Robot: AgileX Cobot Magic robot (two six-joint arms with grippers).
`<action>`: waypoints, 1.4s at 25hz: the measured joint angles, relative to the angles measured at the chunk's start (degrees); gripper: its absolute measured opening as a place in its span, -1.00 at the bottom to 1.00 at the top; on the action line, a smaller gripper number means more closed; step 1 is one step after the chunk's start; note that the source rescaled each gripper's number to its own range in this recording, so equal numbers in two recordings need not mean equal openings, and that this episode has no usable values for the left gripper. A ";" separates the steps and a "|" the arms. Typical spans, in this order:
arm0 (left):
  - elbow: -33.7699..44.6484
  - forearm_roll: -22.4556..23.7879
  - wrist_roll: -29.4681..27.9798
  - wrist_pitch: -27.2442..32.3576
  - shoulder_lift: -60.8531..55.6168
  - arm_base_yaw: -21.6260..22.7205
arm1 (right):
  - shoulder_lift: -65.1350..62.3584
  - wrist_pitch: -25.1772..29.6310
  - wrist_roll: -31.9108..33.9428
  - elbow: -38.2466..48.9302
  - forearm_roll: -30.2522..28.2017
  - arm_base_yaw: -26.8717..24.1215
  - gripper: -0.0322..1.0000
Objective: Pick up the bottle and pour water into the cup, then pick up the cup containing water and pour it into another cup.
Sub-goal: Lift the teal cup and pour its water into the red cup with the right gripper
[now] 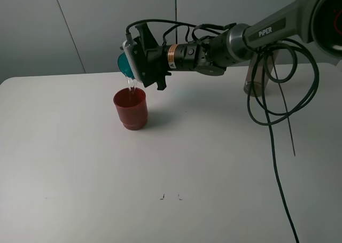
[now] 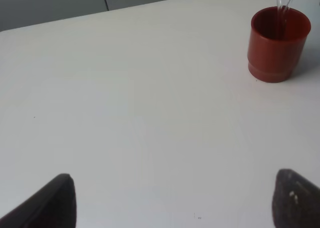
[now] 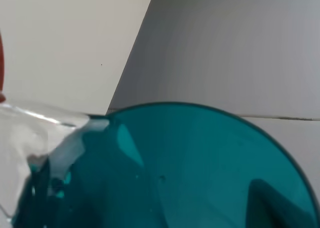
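R end effector point(image 1: 140, 67) grasping teal cup point(image 1: 126, 65) tipped over red cup point(image 1: 130, 108); bottle point(image 1: 258, 75) behind arm.

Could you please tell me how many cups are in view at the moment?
2. The red cup stands on the table. The teal cup is tipped above it in the right gripper, pouring water. None seems hidden.
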 joint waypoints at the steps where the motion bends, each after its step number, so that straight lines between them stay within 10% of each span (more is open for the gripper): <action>1: 0.00 0.00 0.00 0.00 0.00 0.00 | 0.00 -0.11 -0.83 0.00 0.00 0.00 -0.80; 35: 0.00 0.00 0.00 0.00 0.00 0.00 | -0.53 -8.36 -18.93 -0.34 0.23 1.26 -0.80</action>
